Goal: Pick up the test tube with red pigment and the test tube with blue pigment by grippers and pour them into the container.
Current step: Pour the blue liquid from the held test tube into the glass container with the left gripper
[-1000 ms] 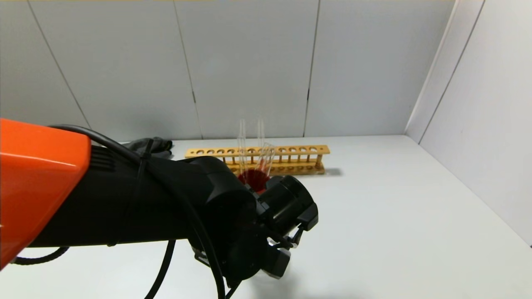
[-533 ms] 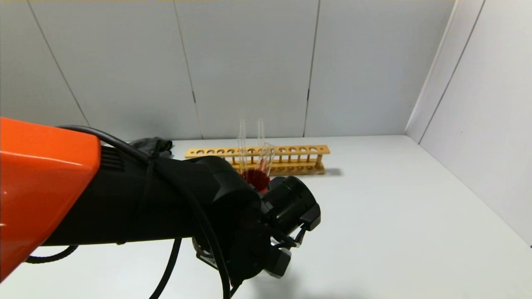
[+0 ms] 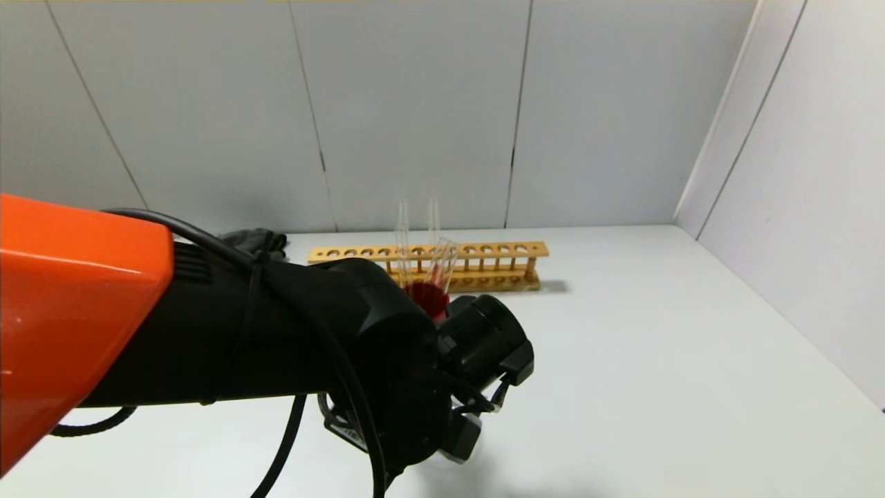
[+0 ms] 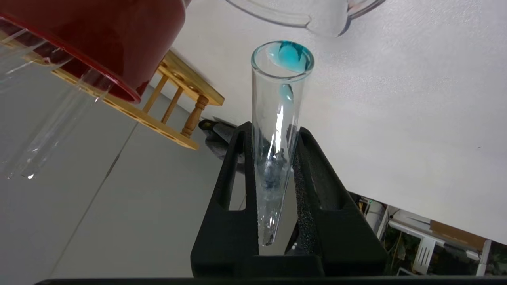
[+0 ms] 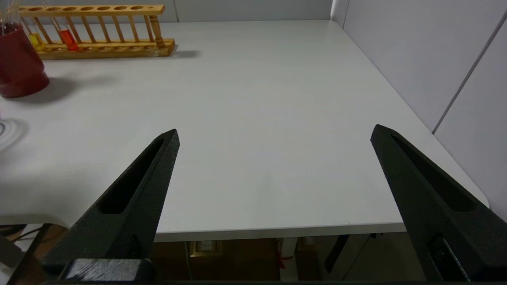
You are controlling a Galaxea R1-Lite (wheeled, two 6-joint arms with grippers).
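Left gripper (image 4: 277, 158) jaws clamped on slender clear glass test tube with blue pigment (image 4: 279, 118), tube tipped, mouth beside small clear round container (image 4: 309, 18). Right gripper (image 5: 273, 138) jaws wide apart above white table (image 5: 257, 79).

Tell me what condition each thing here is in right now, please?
Left gripper: shut on the blue tube.
Blue tube: tipped mouth-down near the clear beaker, blue liquid at its rim.
Clear beaker: on the table, contents not visible.
Right gripper: open, empty, over the table's near edge.
Red tube: standing in the wooden rack.
Wooden rack: upright, mostly empty holes.
Red cup: upright, holding glass tubes.
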